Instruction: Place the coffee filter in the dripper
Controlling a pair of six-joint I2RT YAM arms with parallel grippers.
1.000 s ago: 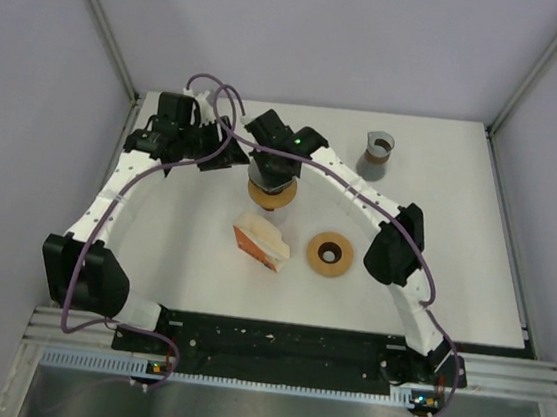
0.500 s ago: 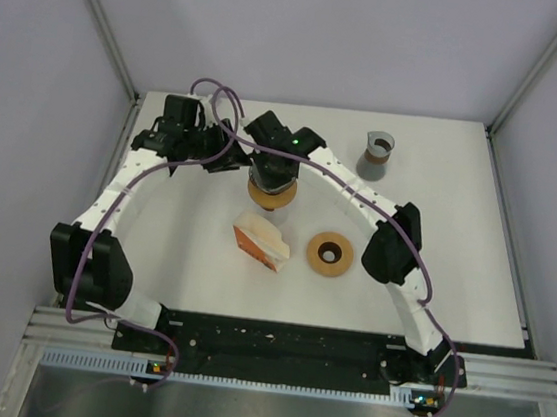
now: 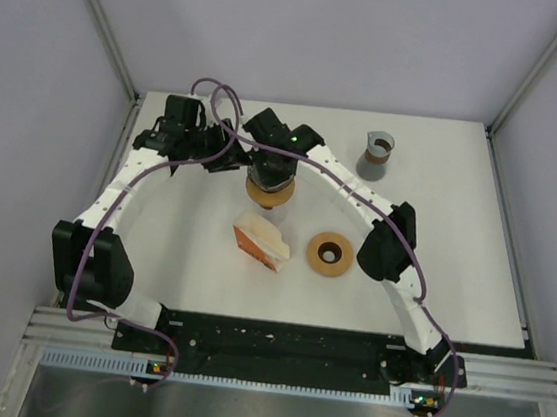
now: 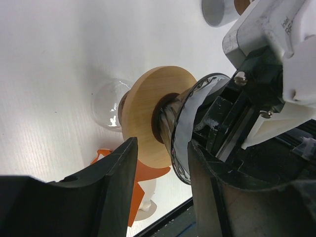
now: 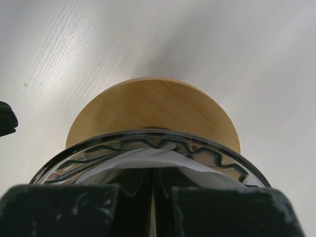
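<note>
top view: the dripper (image 3: 268,197) is standing on the table (image 3: 435,247), toward the far edge and left of the middle. the right tool (image 3: 269,179) is pointing down at a slant into its mouth. the left tool (image 3: 232,155) is sitting just to its left. a box (image 3: 260,242) and a wooden ring (image 3: 329,252) are lying nearer the arms, and a grey cup (image 3: 376,155) is standing toward the far right corner.

left wrist: the left tool (image 4: 162,148) is standing partly open and holding nothing. the dripper (image 4: 148,113) is showing just past its tips, and i cannot tell if they are touching. the white filter (image 4: 195,116) is lying inside the glass cone. the box (image 4: 143,182) and the cup (image 4: 217,10) are showing at the edges.

right wrist: the right tool (image 5: 153,192) is pressing its jaws fully together inside the dripper (image 5: 148,106). the filter (image 5: 138,160) is lining the cone below them. i cannot tell whether paper is being pinched.
</note>
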